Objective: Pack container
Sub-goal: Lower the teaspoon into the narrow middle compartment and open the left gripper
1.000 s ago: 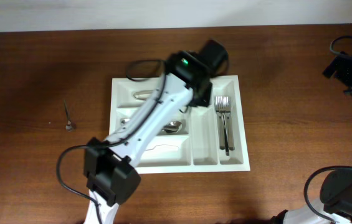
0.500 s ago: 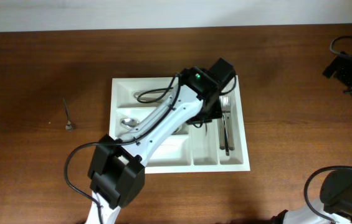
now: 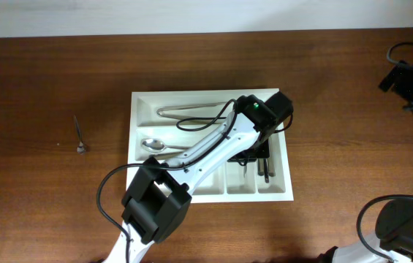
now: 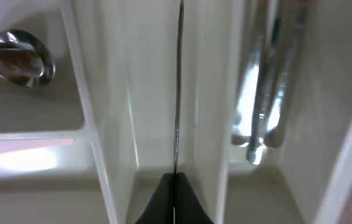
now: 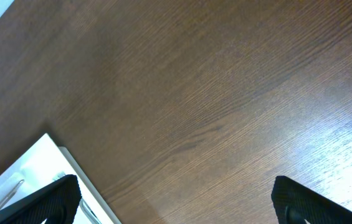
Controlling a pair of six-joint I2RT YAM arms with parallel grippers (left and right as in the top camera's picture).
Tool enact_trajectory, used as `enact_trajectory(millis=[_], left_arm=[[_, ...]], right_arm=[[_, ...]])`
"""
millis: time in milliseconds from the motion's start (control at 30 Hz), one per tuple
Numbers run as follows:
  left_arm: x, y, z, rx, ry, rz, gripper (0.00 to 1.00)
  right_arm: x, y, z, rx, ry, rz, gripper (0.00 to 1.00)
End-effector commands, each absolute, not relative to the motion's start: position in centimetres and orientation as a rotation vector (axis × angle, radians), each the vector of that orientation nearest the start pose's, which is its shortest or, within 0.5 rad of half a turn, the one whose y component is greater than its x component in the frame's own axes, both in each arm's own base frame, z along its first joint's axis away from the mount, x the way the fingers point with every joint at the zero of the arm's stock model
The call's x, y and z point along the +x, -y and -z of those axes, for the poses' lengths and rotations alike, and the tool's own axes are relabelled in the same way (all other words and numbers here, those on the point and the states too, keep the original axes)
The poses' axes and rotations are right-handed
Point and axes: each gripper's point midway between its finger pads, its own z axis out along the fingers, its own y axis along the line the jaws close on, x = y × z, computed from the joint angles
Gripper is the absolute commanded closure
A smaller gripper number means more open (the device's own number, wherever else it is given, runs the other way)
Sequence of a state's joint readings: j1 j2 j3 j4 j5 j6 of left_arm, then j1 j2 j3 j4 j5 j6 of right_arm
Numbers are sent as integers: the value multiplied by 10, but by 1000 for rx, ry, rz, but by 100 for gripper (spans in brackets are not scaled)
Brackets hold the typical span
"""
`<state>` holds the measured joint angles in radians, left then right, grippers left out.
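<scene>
While the left hand (image 4: 174,186) pinches a slim knife (image 4: 178,93) edge-on, its length runs along the narrow slot directly beneath it in the tray (image 3: 142,106) at mid-worktop; the right hand (image 5: 176,202) gapes idle by the right edge, much farther off.

Feels like a robotics lab to me: dark brown wood-grain tabletop (image 3: 45,73), plain white wall (image 3: 191,14) behind, my cabled white-and-black robot arm (image 3: 206,146), and one white plastic cutlery tray (image 3: 144,106).

Forks (image 3: 265,172) mostly hidden under left arm (image 3: 210,145), far-left item (image 3: 80,138) too small to identify
</scene>
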<state>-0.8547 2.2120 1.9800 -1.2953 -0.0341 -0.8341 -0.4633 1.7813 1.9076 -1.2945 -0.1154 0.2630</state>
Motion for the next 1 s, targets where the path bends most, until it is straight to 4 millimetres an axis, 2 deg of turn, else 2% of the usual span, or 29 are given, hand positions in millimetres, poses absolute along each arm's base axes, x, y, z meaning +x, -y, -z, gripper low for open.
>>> enact_trajectory(millis=[0, 300, 500, 633, 767, 800, 900, 967], left_arm=[[298, 323, -75, 38, -3069, -49, 98], [293, 318, -43, 56, -3127, -148, 98], [294, 320, -42, 65, -3124, -140, 98], [294, 322, -42, 162, -3126, -124, 97], [293, 328, -48, 273, -3130, -70, 82], [294, 330, -54, 294, -3122, -54, 75], [296, 332, -73, 319, -3097, -23, 64], [298, 334, -89, 323, -3077, 5, 62]], right_arm=[[372, 164, -246, 940, -2535, -105, 1], [372, 164, -246, 940, -2535, -105, 1], [372, 164, -246, 941, -2535, -105, 1], [372, 164, -246, 940, -2535, -105, 1], [372, 164, -246, 941, -2535, -105, 1], [372, 164, -246, 941, -2535, -106, 1], [372, 164, -246, 941, -2535, -105, 1], [372, 164, -246, 941, -2535, -105, 1]])
